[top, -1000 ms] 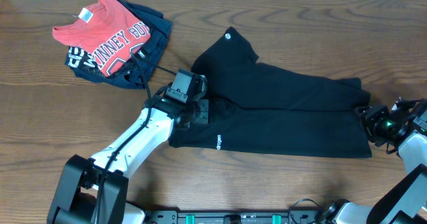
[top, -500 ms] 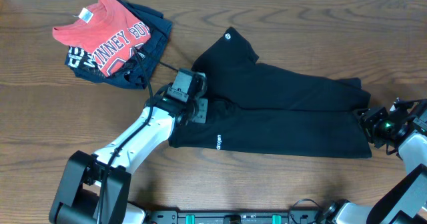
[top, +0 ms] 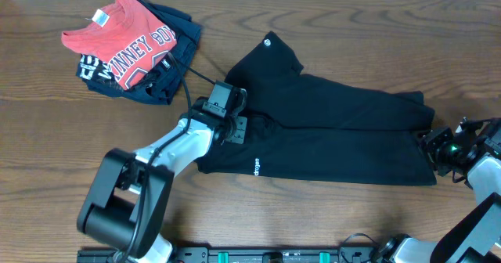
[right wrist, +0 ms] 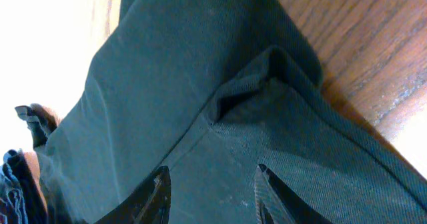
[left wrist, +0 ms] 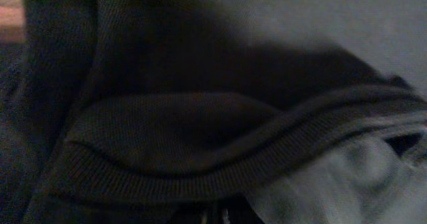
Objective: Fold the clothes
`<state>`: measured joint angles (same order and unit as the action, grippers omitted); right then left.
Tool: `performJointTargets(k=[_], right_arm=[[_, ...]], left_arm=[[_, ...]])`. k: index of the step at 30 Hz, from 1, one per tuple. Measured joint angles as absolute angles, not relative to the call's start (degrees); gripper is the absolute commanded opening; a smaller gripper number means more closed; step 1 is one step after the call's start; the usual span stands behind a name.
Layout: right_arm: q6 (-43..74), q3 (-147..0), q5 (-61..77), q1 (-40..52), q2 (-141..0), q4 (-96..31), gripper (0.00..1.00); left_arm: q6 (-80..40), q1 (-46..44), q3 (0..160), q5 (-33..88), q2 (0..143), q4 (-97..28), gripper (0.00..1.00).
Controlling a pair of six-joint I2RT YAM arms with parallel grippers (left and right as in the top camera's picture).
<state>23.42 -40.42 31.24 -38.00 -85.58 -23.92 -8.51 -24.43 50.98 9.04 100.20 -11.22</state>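
On the table [top: 352, 216], black T-shirt [top: 329, 130], left gripper [top: 235, 128] pinching its edge

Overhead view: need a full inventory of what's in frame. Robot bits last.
black T-shirt: 1, black with small white logo marks, laid lengthwise from centre to right of the table
red T-shirt: 1, red with white lettering, upper left, on top of the navy garment
navy garment: 1, navy with white print, upper left, under the red T-shirt
table: 1, brown wood, under everything
left gripper: 1, black, at the black T-shirt's left end, shut on the fabric
right gripper: 1, black, at the black T-shirt's right end, fingers apart over the cloth
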Motion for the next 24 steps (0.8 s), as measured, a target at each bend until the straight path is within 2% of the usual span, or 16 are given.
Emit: performJointTargets(k=[15,20,24], right_arm=[[23.4,-40.4,31.0,-38.0,-85.6,-24.2,0.39],[23.4,-40.4,30.9,-38.0,-85.6,-24.3,0.4],[23.4,-40.4,30.6,-38.0,-85.6,-24.3,0.4]], left_arm=[[-7.2,-24.1,53.6,8.8,100.6,1.7,0.06],[-6.9,-23.3,54.3,5.7,99.0,-4.4,0.12],[-6.8,-21.4,54.9,5.5,95.2,-12.7,0.13]])
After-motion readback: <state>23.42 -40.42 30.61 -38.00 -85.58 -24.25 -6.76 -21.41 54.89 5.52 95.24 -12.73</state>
